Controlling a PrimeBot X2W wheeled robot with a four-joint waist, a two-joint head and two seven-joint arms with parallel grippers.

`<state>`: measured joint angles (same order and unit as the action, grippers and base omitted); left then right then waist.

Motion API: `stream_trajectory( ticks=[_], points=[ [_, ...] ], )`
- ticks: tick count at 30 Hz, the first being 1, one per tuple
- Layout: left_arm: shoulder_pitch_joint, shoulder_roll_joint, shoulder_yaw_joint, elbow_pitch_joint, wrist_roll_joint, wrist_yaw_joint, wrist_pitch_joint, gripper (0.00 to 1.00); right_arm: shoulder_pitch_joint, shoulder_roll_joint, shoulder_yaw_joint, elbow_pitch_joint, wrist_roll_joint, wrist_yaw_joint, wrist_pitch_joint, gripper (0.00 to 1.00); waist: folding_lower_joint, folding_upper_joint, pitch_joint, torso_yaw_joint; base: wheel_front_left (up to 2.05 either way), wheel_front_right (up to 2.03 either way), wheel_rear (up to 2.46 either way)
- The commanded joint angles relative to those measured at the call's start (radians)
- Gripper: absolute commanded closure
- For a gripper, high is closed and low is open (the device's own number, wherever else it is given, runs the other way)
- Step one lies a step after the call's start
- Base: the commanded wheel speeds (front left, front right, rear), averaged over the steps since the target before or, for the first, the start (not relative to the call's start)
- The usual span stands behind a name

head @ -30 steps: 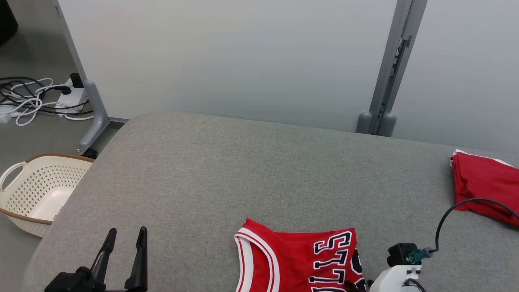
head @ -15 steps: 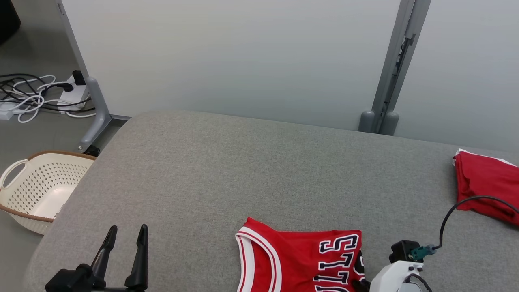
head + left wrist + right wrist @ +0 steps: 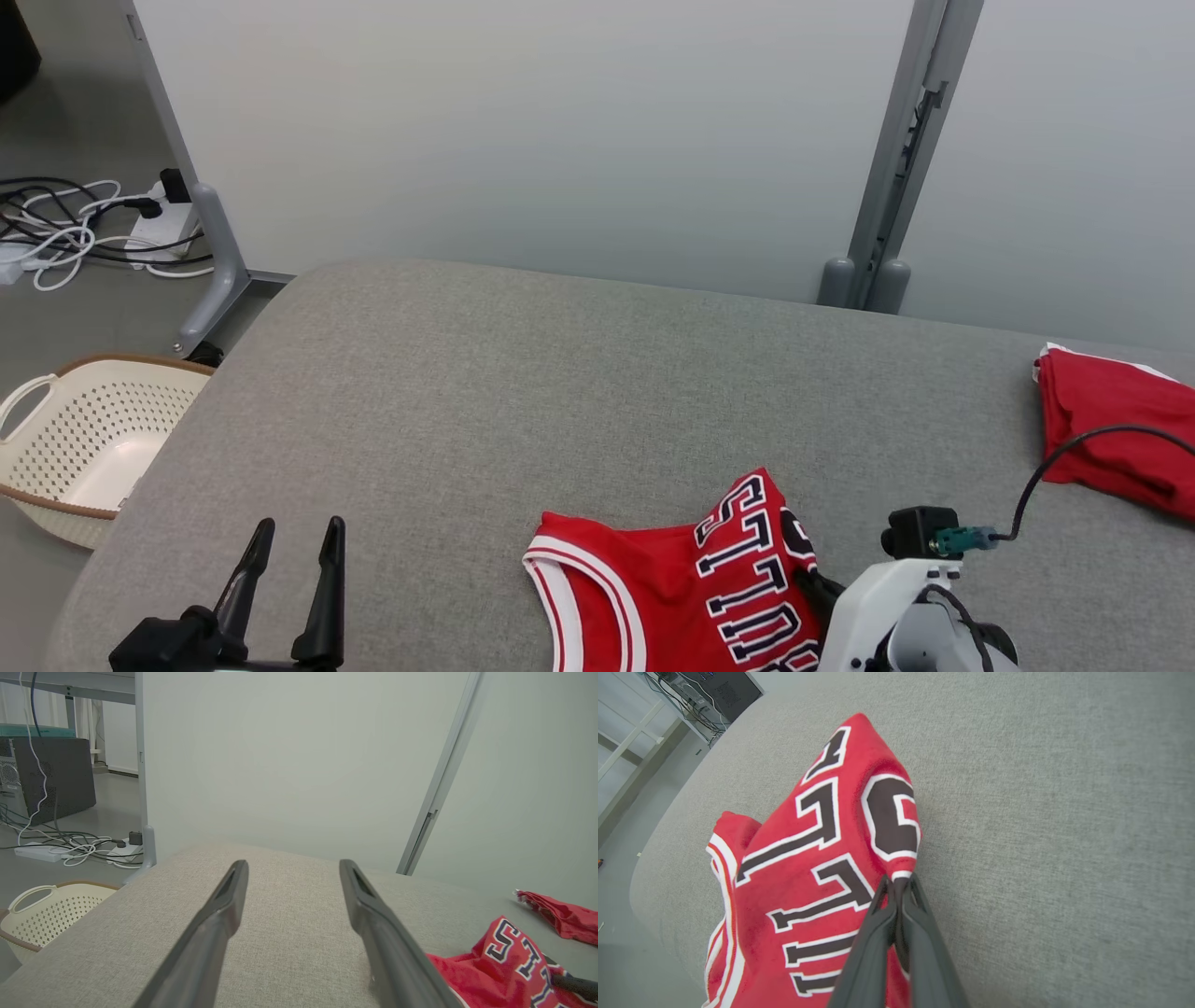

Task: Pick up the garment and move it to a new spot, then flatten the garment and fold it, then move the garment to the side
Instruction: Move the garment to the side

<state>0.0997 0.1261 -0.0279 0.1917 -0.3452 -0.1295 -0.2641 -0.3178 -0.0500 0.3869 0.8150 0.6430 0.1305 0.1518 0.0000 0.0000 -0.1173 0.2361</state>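
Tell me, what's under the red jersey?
The grey pad shows around the jersey, so it lies on that. The right gripper pinches one edge up. Anything beneath the cloth is covered.

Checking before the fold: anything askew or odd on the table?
The red jersey is askew: the shut right claw pinches one edge up into a peak, lettering tilted. A second red garment lies folded at the table's right. Nothing spilled.
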Motion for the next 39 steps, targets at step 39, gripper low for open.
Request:
stream_trajectory(
  ticks=[39],
  points=[
    [-0.199, 0.230, -0.147, -0.173, -0.166, -0.002, 0.000, 0.00, -0.780, -0.254, -0.228, 0.261, -0.061, 0.001, -0.283, 1.00, 0.0000, 0.0000, 0.490, -0.238, 0.00, 0.00, 0.00]
  ],
)
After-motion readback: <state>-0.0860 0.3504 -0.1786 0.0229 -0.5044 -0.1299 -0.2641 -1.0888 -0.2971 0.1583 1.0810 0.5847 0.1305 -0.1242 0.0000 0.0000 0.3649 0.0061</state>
